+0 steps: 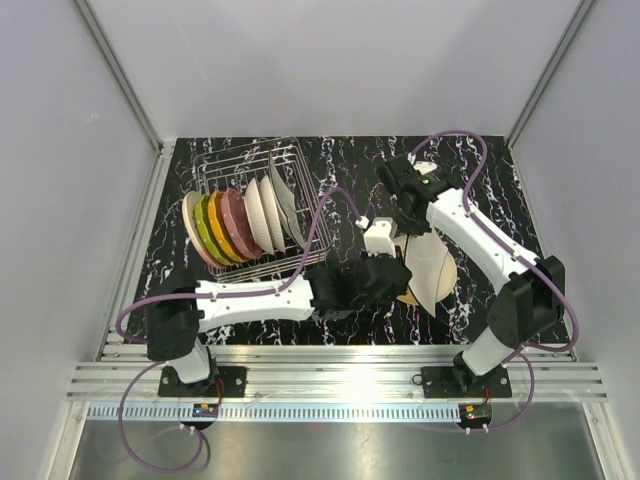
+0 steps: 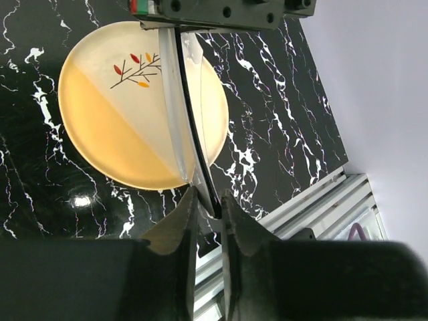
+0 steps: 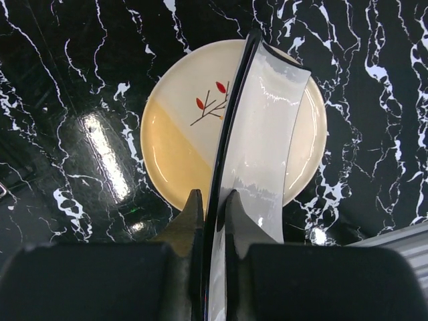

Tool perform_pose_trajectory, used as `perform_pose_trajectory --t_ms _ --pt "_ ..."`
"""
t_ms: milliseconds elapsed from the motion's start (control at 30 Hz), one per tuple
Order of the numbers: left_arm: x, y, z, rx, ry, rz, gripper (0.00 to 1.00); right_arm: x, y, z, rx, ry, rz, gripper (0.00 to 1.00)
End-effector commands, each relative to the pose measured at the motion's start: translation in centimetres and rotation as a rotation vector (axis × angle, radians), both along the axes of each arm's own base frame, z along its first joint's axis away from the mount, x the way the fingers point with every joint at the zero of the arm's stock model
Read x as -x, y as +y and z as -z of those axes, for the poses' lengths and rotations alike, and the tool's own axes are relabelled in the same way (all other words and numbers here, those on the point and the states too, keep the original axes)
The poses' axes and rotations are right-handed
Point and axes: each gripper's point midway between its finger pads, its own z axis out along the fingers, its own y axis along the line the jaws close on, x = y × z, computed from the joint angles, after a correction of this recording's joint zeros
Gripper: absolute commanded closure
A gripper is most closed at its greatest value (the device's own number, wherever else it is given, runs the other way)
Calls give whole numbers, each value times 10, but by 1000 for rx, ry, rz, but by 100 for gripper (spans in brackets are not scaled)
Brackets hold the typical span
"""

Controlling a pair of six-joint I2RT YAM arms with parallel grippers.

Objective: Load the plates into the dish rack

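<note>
Black marbled table (image 1: 480, 180) carries the dish rack (image 1: 250, 160) at its left rear. The left gripper (image 2: 208, 197) and right gripper (image 3: 214, 197) both pinch one white plate (image 3: 261, 134), on edge above a branch-painted plate (image 2: 100, 127); one claw should let go only once the other holds firm.

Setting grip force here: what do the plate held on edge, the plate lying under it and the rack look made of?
Held plate: glossy white, probably glazed ceramic, given sharp highlights and a dark rim; melamine is possible. Lying plate: cream and yellow glazed ware with a painted twig, softer sheen. Rack: thin silvery wire, likely steel.
</note>
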Motion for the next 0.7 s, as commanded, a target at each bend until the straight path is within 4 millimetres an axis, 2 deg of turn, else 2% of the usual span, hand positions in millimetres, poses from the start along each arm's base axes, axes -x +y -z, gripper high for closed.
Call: perform_pose_trajectory --t_ms 0,67,100,167,200,367,533,567,633,667 --pt "-29 30 -28 -35 -90 -135 76 -15 14 8 -91 5 -67 100" --pt "-28 29 -31 -25 -88 -128 66 -17 12 2 -111 -5 -70 100" --pt "-28 29 -33 -20 -89 -127 53 -18 14 1 -133 -7 -74 100" --pt "-26 30 -36 -13 -87 -118 42 -18 9 -1 -139 -8 -73 100" --pt "-25 31 -42 4 -87 -117 34 -18 8 0 -149 -4 -75 100" --pt "-15 33 -56 49 -78 -64 23 -16 4 -3 -200 -5 -79 100" --pt "1 32 -90 130 -83 49 13 -8 -6 -14 -186 -5 -99 100" --pt "11 28 -96 135 -69 120 12 -6 -9 -15 -182 -1 -96 100" --pt "17 31 -111 130 -80 158 11 0 -13 -17 -193 -6 -103 100" --pt "21 35 -117 116 -75 178 6 2 -15 -18 -197 -9 -102 100"
